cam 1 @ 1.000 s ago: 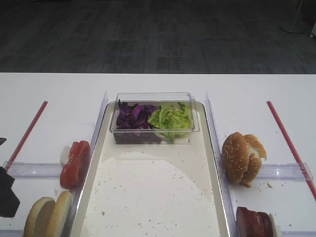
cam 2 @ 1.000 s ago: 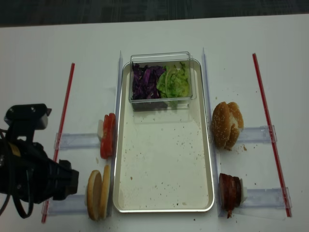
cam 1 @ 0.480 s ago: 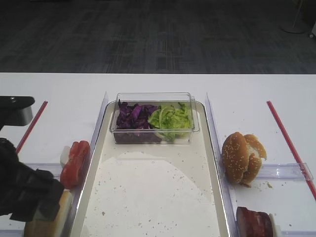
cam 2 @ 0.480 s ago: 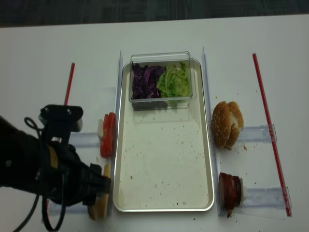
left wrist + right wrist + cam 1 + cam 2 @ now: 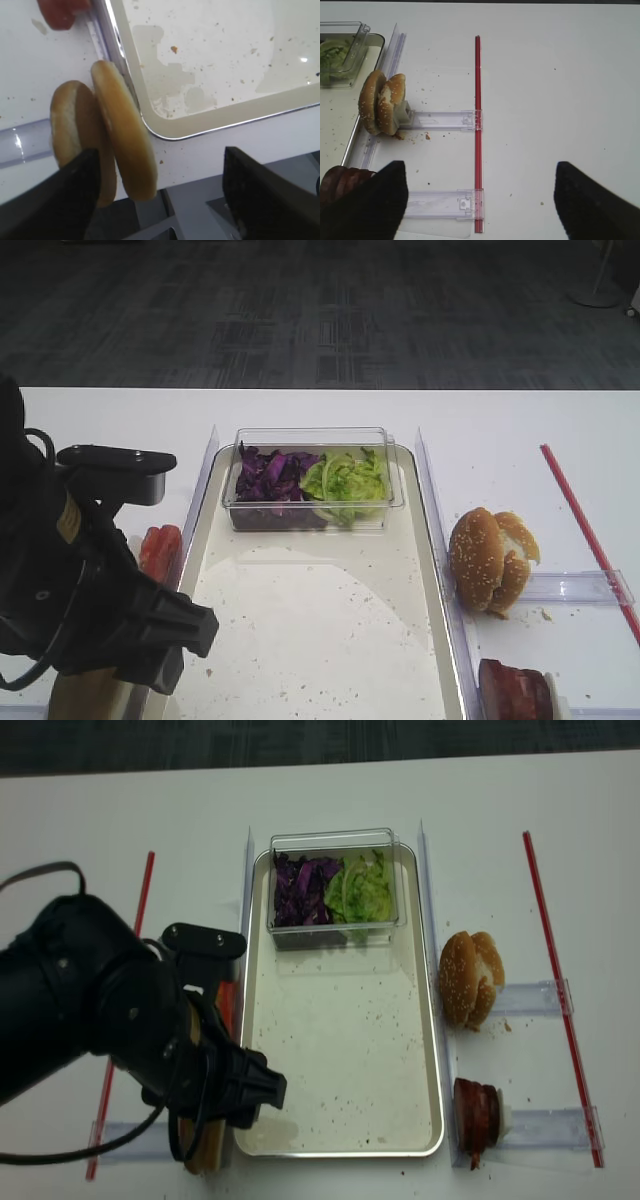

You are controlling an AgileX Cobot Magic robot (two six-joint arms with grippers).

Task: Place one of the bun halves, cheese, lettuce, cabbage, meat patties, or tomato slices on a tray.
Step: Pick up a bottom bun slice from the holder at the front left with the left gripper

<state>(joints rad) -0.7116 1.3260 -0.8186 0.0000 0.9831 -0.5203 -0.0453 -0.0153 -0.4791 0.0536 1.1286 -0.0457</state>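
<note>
No writing can be read anywhere in these views. No label, brand, number or sign shows on any item or surface.

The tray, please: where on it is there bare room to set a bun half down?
The tray floor is bare from the clear box of cabbage and lettuce to the near rim. The far end is crowded; the left arm overhangs the near-left corner.
</note>
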